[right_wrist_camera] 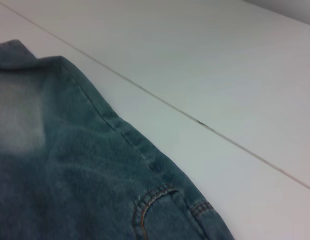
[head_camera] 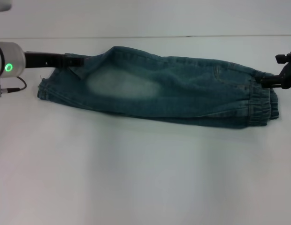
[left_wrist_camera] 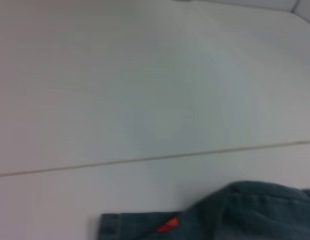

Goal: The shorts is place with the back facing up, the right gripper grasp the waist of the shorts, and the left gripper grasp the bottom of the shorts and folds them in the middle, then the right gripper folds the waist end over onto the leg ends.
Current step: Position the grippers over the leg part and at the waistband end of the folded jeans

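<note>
Denim shorts, soft, limp and fairly heavy, are stretched over the surface between the left gripper at the hems and the right gripper at the stiffer waist, best pinched there; the right gripper is open, while the left one's finger state cannot be told.

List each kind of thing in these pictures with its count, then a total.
Denim shorts: 1
Robot grippers: 2, the left gripper at the hem end, the right gripper at the waist
White table: 1
Total: 4
</note>
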Motion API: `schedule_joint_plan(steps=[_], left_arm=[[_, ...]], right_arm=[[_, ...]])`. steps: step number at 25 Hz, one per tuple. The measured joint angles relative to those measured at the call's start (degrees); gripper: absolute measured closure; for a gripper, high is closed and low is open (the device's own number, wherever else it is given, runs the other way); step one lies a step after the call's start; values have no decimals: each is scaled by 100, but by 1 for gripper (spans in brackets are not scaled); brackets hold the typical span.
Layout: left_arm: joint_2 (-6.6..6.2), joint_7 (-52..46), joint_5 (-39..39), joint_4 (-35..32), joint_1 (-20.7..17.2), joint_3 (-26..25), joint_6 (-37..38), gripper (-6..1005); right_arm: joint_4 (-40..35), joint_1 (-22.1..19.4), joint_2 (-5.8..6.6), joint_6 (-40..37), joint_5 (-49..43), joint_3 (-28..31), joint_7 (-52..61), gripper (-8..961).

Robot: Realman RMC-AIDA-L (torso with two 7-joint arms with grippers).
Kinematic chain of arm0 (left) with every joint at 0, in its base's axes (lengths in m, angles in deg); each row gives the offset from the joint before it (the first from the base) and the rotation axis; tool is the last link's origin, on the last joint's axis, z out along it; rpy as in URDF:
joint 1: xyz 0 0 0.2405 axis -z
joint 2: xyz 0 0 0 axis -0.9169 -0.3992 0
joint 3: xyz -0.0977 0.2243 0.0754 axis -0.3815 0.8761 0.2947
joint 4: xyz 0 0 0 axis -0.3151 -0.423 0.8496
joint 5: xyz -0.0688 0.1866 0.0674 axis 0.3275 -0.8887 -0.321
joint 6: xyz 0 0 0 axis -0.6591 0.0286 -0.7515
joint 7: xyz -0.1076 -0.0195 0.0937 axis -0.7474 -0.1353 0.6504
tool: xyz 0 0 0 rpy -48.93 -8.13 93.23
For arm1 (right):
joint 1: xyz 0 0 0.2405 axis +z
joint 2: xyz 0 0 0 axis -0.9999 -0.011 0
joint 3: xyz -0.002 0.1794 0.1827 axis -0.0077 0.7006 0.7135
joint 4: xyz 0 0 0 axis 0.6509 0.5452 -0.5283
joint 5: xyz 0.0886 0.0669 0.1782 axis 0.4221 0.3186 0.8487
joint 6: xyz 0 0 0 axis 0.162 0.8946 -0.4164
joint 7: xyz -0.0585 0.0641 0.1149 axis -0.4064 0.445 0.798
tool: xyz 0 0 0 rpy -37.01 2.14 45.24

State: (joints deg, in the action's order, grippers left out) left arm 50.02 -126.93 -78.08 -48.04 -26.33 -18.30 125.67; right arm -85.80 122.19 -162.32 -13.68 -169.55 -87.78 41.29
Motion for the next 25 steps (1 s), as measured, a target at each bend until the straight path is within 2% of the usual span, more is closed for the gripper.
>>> schedule_joint_plan(steps=[2, 4, 8, 12, 14, 19, 25], left_arm=[[68, 281, 6, -71, -3, 57, 127, 69], [127, 659, 108, -127, -11, 152, 187, 68], [144, 1107, 572, -158, -107, 587, 7, 67], [149, 1534, 868, -174, -265, 1257, -736, 65], [133, 1595, 798, -61, -324, 1925, -1441, 66], [131, 1600, 364, 105, -269, 2270, -1864, 72], [128, 1544, -85, 254, -181, 2362, -1964, 80]], right_arm=[[-30, -35, -1, -67, 85, 21, 5, 117], [-63, -87, -1, -124, 217, 24, 6, 76], [-150, -245, 31, -340, 578, 25, -1, 45], [-208, -395, 43, -593, 873, 32, -25, 38], [-211, -447, 43, -716, 994, 34, -37, 38], [-214, -494, -10, -882, 1099, 41, -96, 38], [-205, -496, -65, -885, 1103, 43, -105, 38]])
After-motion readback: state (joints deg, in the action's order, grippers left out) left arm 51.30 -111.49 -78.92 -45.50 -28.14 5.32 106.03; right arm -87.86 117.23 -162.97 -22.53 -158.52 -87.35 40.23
